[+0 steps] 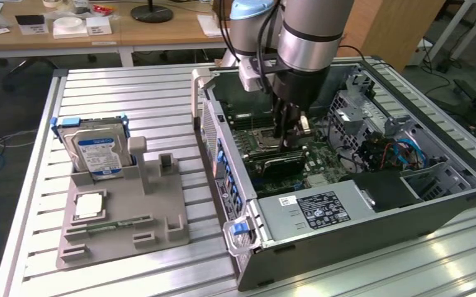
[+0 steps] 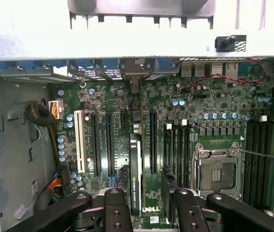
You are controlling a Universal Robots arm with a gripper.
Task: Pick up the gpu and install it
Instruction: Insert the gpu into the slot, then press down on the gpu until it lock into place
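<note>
The gpu [image 1: 276, 163] stands on edge in a slot of the green motherboard [image 1: 320, 162] inside the open computer case. In the wrist view the gpu [image 2: 136, 174] shows edge-on as a thin dark card with a green label, running down between the black expansion slots. My gripper [image 1: 288, 143] reaches down into the case right above the card. Its two black fingers [image 2: 115, 209] stand apart, one on each side of the card's upper edge, so the gripper [image 2: 151, 212] is open. I cannot tell whether a finger touches the card.
The case's metal rim [image 1: 221, 133] and drive cage [image 1: 358, 105] close in around the arm. A grey fixture [image 1: 126, 213] on the slatted table holds a silver hard drive [image 1: 97, 151] and a narrow memory stick [image 1: 109, 226]. The CPU socket [image 2: 216, 169] lies beside the slots.
</note>
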